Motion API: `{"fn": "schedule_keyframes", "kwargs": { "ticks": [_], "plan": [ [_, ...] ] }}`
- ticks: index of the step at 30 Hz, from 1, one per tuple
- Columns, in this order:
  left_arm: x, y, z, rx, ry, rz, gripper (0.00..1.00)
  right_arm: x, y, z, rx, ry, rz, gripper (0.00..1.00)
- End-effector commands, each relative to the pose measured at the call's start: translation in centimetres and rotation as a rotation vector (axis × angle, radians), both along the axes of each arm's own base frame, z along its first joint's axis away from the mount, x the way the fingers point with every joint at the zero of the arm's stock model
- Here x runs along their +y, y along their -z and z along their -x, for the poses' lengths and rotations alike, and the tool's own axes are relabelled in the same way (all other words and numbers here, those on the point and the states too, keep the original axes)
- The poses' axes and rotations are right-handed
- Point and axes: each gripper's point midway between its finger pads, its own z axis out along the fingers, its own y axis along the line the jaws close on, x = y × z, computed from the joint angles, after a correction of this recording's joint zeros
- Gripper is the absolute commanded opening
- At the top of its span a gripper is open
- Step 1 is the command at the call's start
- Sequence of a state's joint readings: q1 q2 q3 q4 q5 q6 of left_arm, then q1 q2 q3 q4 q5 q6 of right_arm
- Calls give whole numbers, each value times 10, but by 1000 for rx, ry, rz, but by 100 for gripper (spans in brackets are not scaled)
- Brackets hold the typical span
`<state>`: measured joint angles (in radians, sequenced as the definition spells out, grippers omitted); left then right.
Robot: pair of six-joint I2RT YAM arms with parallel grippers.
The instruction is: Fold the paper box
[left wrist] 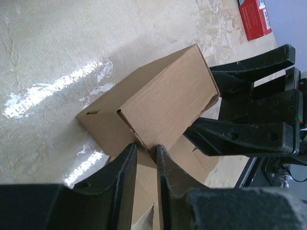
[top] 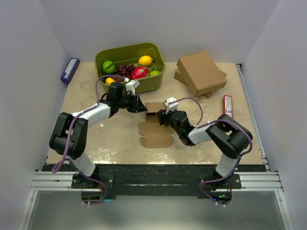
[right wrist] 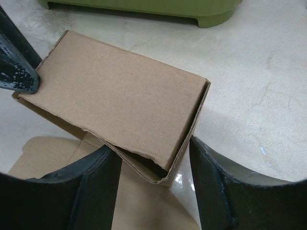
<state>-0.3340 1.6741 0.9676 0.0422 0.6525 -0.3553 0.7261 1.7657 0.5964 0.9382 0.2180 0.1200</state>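
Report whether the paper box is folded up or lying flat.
Partly folded: the paper box has walls raised into a box shape, while its flaps lie spread flat on the table.

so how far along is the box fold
Done: the box body stands up, walls raised into a sleeve shape. In hand: the left gripper pinches the edge of one wall, and the right gripper straddles the opposite end with jaws open. Left: flaps lie flat on the table and the end seen from the right wrist looks open, so tucking and closing likely remain.
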Motion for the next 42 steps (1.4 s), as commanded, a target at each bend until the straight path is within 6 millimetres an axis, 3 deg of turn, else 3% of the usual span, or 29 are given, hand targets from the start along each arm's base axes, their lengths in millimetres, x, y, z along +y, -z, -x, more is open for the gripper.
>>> {"fn": "schedule_keyframes", "kwargs": {
  "ticks": [1,4,17,29,42],
  "plan": [
    [-3,8,5,22,48,-2,26,10,-29,-16,-91,3,-36,52],
    [-5,4,6,20,53,13,28,10,-25,-17,-83,6,-26,44],
    [-6,0,6,10,58,29,28,4,-18,-21,-49,88,-13,27],
    [-10,-4,10,8,73,63,28,-5,-2,-23,-26,206,76,0],
    [-13,-9,12,-6,88,91,27,-24,15,-25,37,364,121,0]
  ]
}}
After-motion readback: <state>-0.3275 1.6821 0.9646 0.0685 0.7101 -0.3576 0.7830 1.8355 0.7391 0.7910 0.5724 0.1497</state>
